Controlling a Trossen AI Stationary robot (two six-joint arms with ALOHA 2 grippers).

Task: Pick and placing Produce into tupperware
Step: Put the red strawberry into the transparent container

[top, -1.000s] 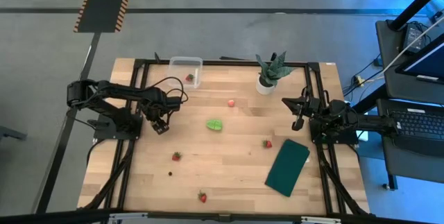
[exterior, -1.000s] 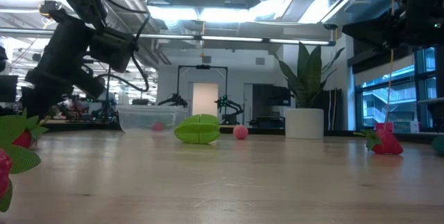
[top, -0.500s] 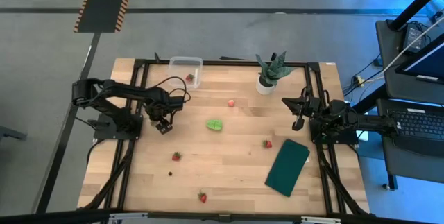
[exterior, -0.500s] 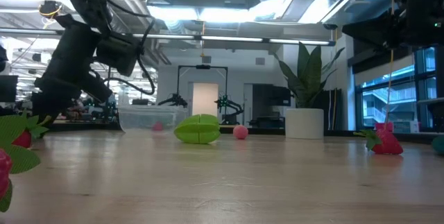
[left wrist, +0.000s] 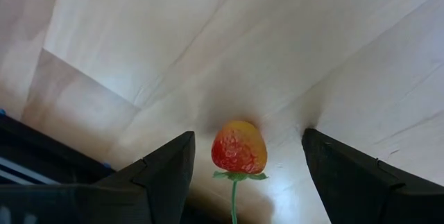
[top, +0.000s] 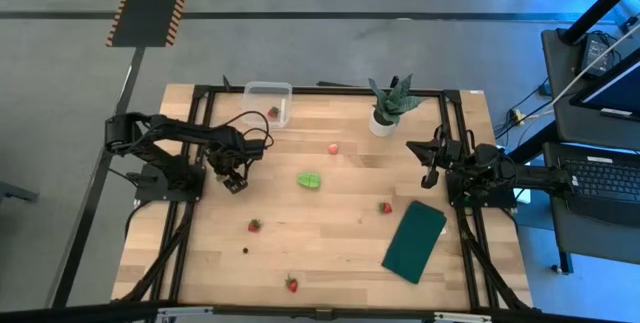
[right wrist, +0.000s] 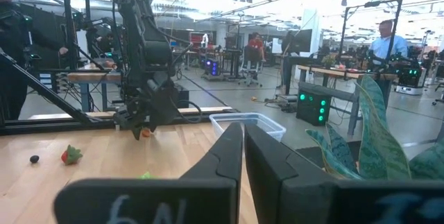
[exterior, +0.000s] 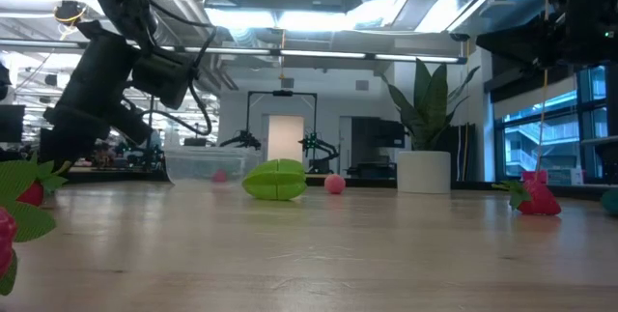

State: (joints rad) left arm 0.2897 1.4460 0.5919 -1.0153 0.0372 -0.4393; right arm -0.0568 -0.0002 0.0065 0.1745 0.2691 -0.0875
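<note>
My left gripper [top: 232,181] points down over the table's left part, open. A small red strawberry [left wrist: 238,148] lies on the wood between its two fingers, with a gap on each side. The clear tupperware [top: 268,102] stands at the far edge with one strawberry [top: 273,113] inside. The green lumpy piece [top: 309,179], a pink round fruit [top: 333,148] and loose strawberries [top: 254,225], [top: 291,284], [top: 385,207] lie on the table. My right gripper [top: 430,176] waits shut at the right side.
A spiky plant in a white pot [top: 386,113] stands at the far right. A flat dark green rectangle [top: 414,240] lies near the right edge. Black frame rails [top: 185,233] run along both sides. A strawberry lies between the green piece and the near edge.
My left arm's shoulder end has leaned a little toward the table's centre. Its gripper has stayed over the strawberry with the same gap between its fingers. No produce has moved.
</note>
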